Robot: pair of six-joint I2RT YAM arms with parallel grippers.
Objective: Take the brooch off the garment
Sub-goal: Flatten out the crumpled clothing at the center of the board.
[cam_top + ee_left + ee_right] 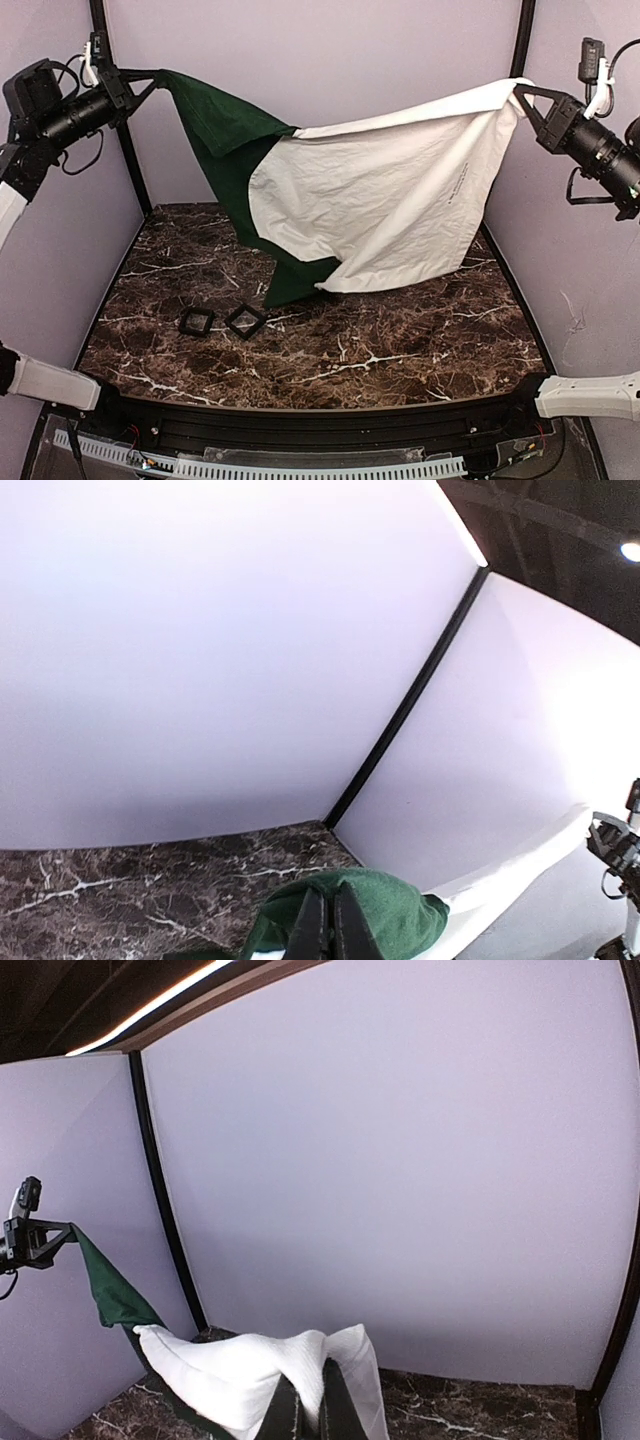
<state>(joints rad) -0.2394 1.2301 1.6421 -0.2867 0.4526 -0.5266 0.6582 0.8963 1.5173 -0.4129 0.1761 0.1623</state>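
Garment [380,200] hung stretched above counter [400,345], left hand [152,76] pinched its green corner, right hand [520,92] pinched its white edge

A: Count of things on your side?
B: One garment [380,210]. Two black square frames: frame one [196,321], frame two [245,320]. One table [400,350].
A: And you?
B: Two arms, both mine. Two pairs of fingers: left fingers [148,76], right fingers [526,94].
A: Walls?
B: Three panels.
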